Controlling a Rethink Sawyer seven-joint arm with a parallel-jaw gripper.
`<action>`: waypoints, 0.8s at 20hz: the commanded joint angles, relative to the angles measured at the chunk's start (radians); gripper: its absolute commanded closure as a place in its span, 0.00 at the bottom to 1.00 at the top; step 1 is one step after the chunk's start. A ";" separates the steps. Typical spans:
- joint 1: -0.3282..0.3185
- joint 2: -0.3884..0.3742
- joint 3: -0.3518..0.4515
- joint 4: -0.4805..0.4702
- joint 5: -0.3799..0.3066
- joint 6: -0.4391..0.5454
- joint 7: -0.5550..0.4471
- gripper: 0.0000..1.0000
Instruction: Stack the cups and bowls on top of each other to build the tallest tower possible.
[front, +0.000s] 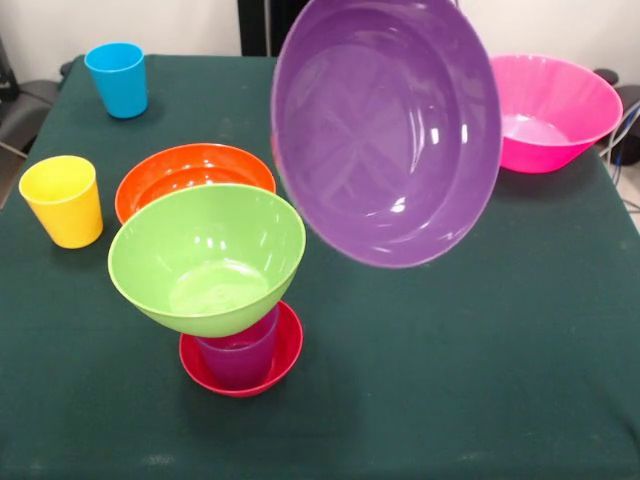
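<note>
My claw's state I cannot tell. A tilted purple bowl hangs above the surface, right of the tower: 1 red bowl, purple cup, green bowl.

Arm: hidden behind the raised, tilted purple bowl.
Claw: none of it shows.
Claw opening: cannot be told.
Person's hands: none show.
</note>
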 joint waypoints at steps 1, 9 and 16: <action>-0.037 0.101 0.152 -0.127 -0.098 0.148 -0.319 1.00; -0.050 0.111 0.168 -0.146 -0.106 0.157 -0.339 1.00; -0.064 0.124 0.182 -0.164 -0.106 0.164 -0.359 1.00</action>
